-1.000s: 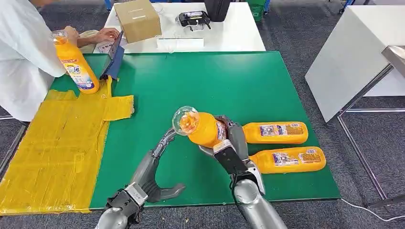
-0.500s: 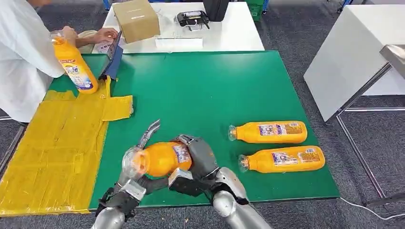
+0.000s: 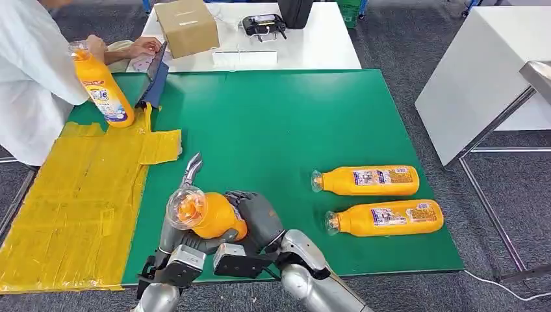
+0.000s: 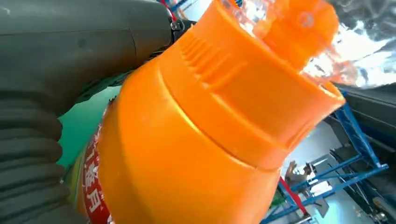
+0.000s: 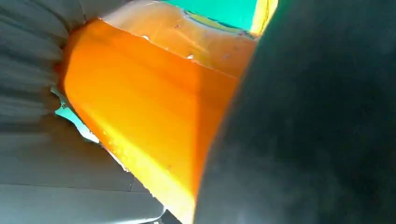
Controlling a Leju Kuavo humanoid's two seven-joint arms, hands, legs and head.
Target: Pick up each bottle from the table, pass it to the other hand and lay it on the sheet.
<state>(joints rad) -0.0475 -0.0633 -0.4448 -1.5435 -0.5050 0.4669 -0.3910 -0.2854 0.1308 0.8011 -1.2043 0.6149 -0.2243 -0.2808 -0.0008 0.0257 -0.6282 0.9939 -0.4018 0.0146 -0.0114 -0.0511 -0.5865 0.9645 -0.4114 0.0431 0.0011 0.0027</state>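
Note:
An orange bottle (image 3: 211, 218) with a clear cap is held above the green table's (image 3: 273, 117) near edge, cap pointing left toward the yellow sheet (image 3: 71, 195). My right hand (image 3: 260, 220) grips its body from the right. My left hand (image 3: 179, 250) sits under and behind the bottle's neck, with a finger stretched straight up past the cap. In the left wrist view the bottle (image 4: 187, 140) lies close against the thumb (image 4: 70, 37). The right wrist view shows the bottle (image 5: 140, 107) against dark fingers (image 5: 303, 140). Two more orange bottles (image 3: 373, 181) (image 3: 390, 218) lie on the table's right.
A person in white (image 3: 26, 78) stands at the far left, a hand on an upright orange bottle (image 3: 104, 91) at the sheet's far corner. A cardboard box (image 3: 187, 26) and a black device (image 3: 263, 25) sit on the white table behind. A white cabinet (image 3: 481, 71) stands right.
My right hand has carried the bottle from the table's middle leftward and down to my left hand. The left hand has risen under the bottle's neck. The person's bottle stayed put.

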